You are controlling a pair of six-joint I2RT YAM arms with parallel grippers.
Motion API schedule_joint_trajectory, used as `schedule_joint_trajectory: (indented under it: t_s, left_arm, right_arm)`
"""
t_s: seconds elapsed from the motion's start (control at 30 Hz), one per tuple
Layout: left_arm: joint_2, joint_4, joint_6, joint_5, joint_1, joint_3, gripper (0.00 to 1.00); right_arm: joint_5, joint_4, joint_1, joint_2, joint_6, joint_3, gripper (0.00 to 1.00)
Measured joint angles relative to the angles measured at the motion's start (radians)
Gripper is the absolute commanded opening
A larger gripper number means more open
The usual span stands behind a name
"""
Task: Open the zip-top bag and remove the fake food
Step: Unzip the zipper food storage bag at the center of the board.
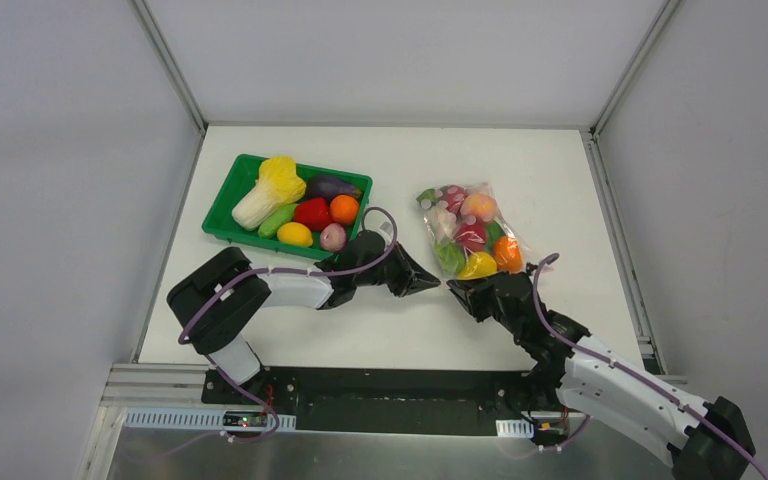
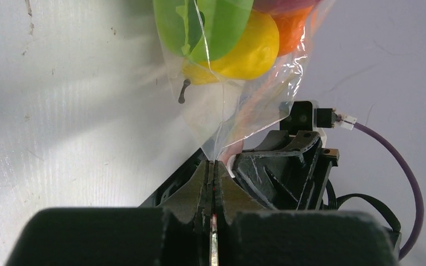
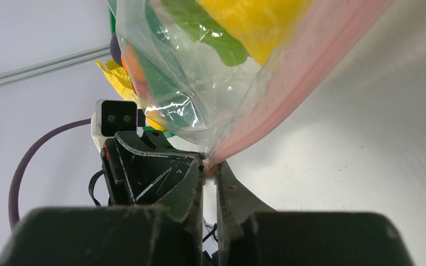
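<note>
A green tray (image 1: pixel 223 203) sits on the left part of the white tabletop (image 1: pixel 520 160), well apart from the zip-top bag (image 1: pixel 470 228). The tray holds a napa cabbage (image 1: pixel 272 188), an eggplant (image 1: pixel 330 185), a red pepper (image 1: pixel 312 212) and several smaller pieces. The left arm (image 1: pixel 290 285) runs just in front of the tray's near edge. The purple cable (image 1: pixel 385 215) of this arm loops up beside the tray's right corner.

The bag lies right of centre on the tabletop, with its near corner pointing toward the arms. Both arms meet at that corner, tips almost touching.

- Left fingers (image 2: pixel 207 177): pressed together on the clear film at the bag's edge.
- Right fingers (image 3: pixel 199 177): pinching the end of the pink zip strip (image 3: pixel 294 91).

The fake food (image 1: pixel 472 235) is all inside the bag, packed close. A yellow pear-shaped fruit (image 1: pixel 478 266), an orange (image 1: pixel 507 252) and a green leaf (image 1: pixel 450 258) sit nearest the gripped corner. A red apple (image 1: pixel 471 235) and a peach (image 1: pixel 478 207) lie farther back. The film is clear and creased, with glare on it. It cannot be told whether the zip is parted.
</note>
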Motion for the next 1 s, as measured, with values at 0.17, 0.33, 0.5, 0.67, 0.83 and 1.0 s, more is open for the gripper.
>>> schedule_joint_trajectory:
  t_s: [0.17, 0.33, 0.5, 0.67, 0.83, 1.0]
  left_arm:
    - [-0.019, -0.003, 0.003, -0.003, 0.002, -0.014, 0.00]
    - [-0.050, -0.011, 0.014, -0.005, 0.016, -0.030, 0.00]
    - [-0.072, -0.024, 0.032, -0.005, 0.033, -0.037, 0.07]
    - [-0.072, -0.073, 0.064, 0.005, 0.034, -0.012, 0.36]
    - [-0.071, -0.091, 0.072, 0.010, 0.017, 0.045, 0.40]
    - [-0.026, -0.076, 0.060, 0.027, -0.002, 0.082, 0.38]
  right_arm:
    - [0.030, -0.077, 0.000, -0.033, 0.000, 0.021, 0.00]
    - [0.069, -0.160, 0.000, -0.057, -0.001, 0.046, 0.00]
    - [0.097, -0.220, 0.000, -0.074, -0.012, 0.067, 0.00]
    - [0.100, -0.234, 0.000, -0.056, -0.030, 0.093, 0.00]
    - [0.100, -0.232, 0.000, -0.048, -0.046, 0.105, 0.00]
    - [0.098, -0.230, 0.000, -0.042, -0.050, 0.106, 0.00]
